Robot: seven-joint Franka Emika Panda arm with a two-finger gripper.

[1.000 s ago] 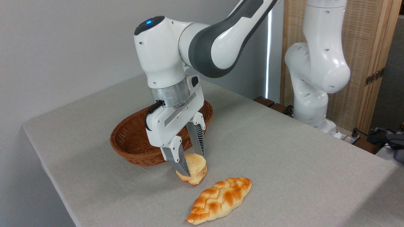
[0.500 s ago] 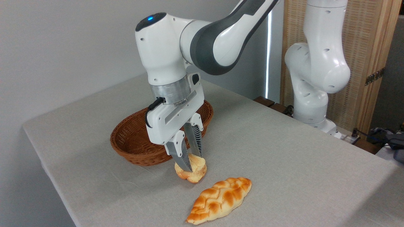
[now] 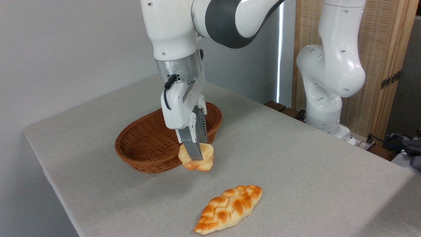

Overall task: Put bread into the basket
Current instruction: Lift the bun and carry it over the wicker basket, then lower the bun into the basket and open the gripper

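Gripper (image 3: pixel 194 152): ribbed grey fingers (image 3: pixel 192 149) pinching the small round pale-golden bread (image 3: pixel 197 158).
Bread: clear of the grey tabletop (image 3: pixel 296 158), beside the oval reddish-brown wicker basket (image 3: pixel 144 144).
Braided golden-brown loaf (image 3: pixel 229 208): lying on the tabletop.

Basket (image 3: pixel 144 144) rim beside bread (image 3: pixel 197 159); interior open

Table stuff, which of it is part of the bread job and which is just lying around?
In the job: round bread, held in the gripper; wicker basket.
Lying about: braided loaf; grey tablecloth.
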